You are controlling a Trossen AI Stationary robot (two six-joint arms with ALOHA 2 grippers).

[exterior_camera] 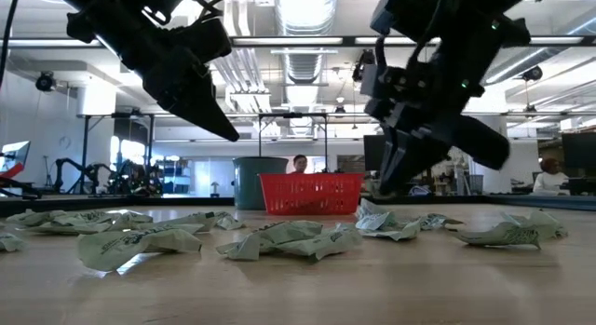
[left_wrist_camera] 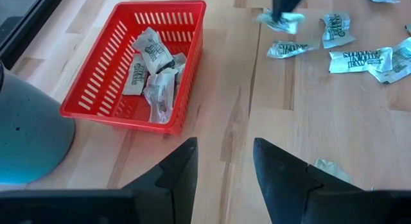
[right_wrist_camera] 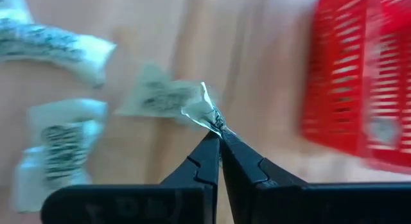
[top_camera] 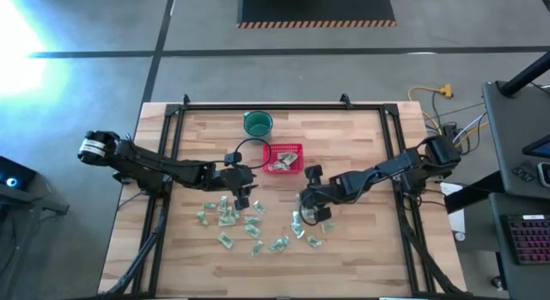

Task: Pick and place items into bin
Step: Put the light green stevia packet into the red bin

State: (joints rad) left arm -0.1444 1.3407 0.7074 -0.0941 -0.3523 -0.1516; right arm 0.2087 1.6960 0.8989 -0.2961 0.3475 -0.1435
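The right gripper [right_wrist_camera: 218, 137] has its fingers pinched together on the crinkled corner of one packet [right_wrist_camera: 168, 97], which trails away from the fingertips with its long axis running off sideways from them; the wrist view is smeared, so whether the packet hangs free or drags on the table is hard to say, though it looks lifted. From above, this gripper [top_camera: 314, 207] sits just in front of the bin [top_camera: 283, 157] and a little toward the right arm's side, so the bin lies close ahead, up-table and slightly across. That is the relation the next move depends on: a short carry toward the bin's near rim, then a release over the pieces already inside [left_wrist_camera: 153, 76]. The right arm is plainly the one placed for it, since it has the load. The left gripper [top_camera: 242, 186] hangs empty, fingers apart [left_wrist_camera: 180, 172], just in front of the bin on the left arm's side, about as near to it as the right. The remaining packets [top_camera: 249, 224] lie scattered in a loose band farther in front of the bin, between the two grippers and beyond them toward the table's near edge. Behind the bin, just past its far left corner, stands a green cup [top_camera: 257, 123].
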